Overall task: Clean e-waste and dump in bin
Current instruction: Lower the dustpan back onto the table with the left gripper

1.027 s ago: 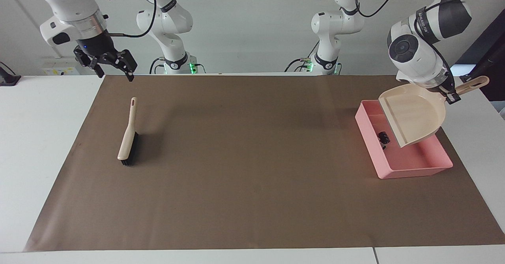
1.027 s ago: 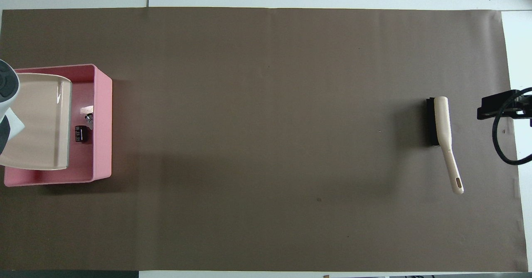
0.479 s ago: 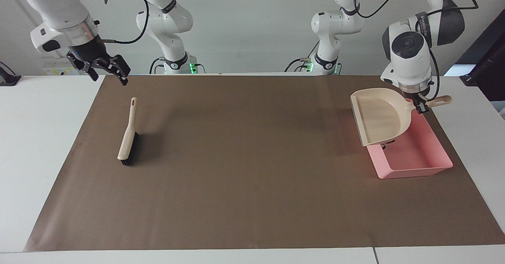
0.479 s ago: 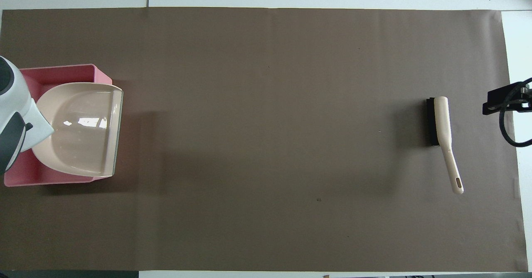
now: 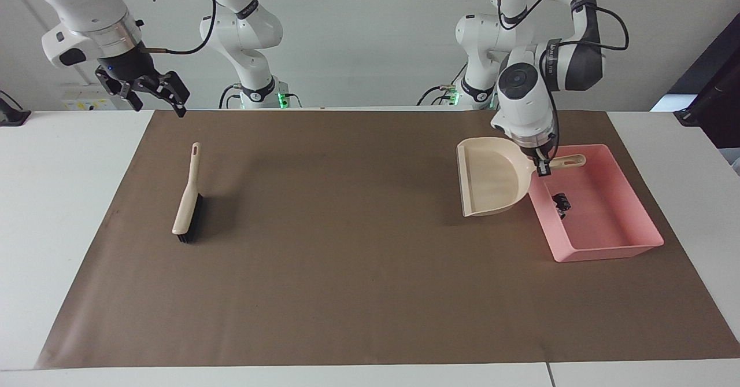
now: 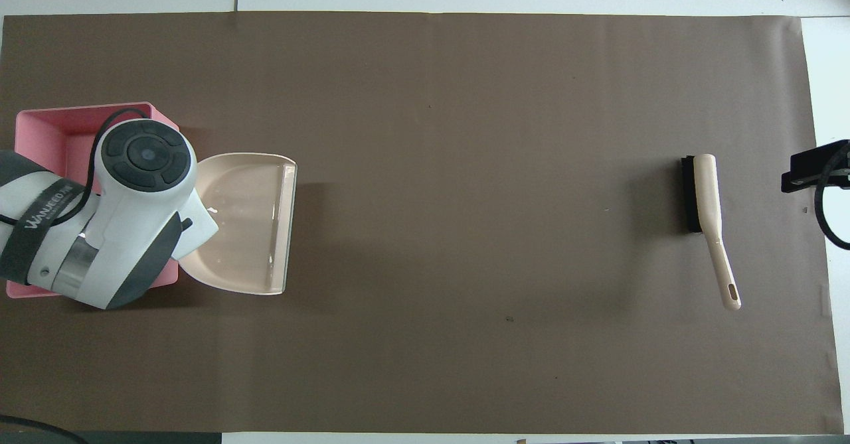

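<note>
The pink bin (image 5: 601, 242) stands on the brown mat at the left arm's end; it also shows in the overhead view (image 6: 50, 129), mostly covered by the left arm. A dark e-waste part (image 5: 561, 203) lies inside it; the white-grey part is not made out. My left gripper (image 5: 543, 165) is shut on the handle of the beige dustpan (image 5: 491, 179), also seen from overhead (image 6: 246, 222). The dustpan is held level and low over the mat beside the bin, and looks empty. My right gripper (image 5: 150, 93) is open and empty, up over the mat's edge at the right arm's end.
A beige hand brush with black bristles (image 5: 188, 202) lies on the mat toward the right arm's end, handle pointing toward the robots; it also shows in the overhead view (image 6: 707, 212). The brown mat (image 5: 347, 260) covers most of the white table.
My left gripper has carried the dustpan from a tilt over the bin to level, out beside the bin toward the table's middle. The right gripper has drawn back slightly.
</note>
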Robot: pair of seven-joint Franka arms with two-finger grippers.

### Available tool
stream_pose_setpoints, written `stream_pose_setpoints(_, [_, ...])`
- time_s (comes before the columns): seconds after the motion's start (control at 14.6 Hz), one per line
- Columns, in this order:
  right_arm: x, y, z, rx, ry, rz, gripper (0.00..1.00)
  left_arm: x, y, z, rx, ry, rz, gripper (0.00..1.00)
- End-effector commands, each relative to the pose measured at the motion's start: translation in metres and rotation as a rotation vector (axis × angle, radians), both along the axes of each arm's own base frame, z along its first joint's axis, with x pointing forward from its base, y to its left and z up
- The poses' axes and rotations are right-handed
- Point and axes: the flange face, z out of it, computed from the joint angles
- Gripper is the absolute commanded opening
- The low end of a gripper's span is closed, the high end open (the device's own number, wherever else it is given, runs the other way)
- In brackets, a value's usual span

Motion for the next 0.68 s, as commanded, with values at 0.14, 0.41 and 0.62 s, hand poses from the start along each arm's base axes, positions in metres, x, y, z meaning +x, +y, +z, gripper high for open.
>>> stream_pose_setpoints(0.14, [-0.011, 0.01, -0.005, -0.006, 0.024, 0.068, 0.99, -0.024, -0.055, -0.044, -0.056, -0.061, -0.002, 0.01])
stream_pose_setpoints(0.41, [-0.011, 0.009, -0.014, -0.015, -0.017, 0.09, 0.99, -0.039, -0.099, -0.069, -0.085, -0.044, 0.026, 0.0])
stream_pose_setpoints(0.62, [-0.012, 0.006, -0.014, -0.032, -0.007, 0.153, 0.99, -0.051, -0.118, -0.085, -0.079, -0.061, 0.075, 0.0])
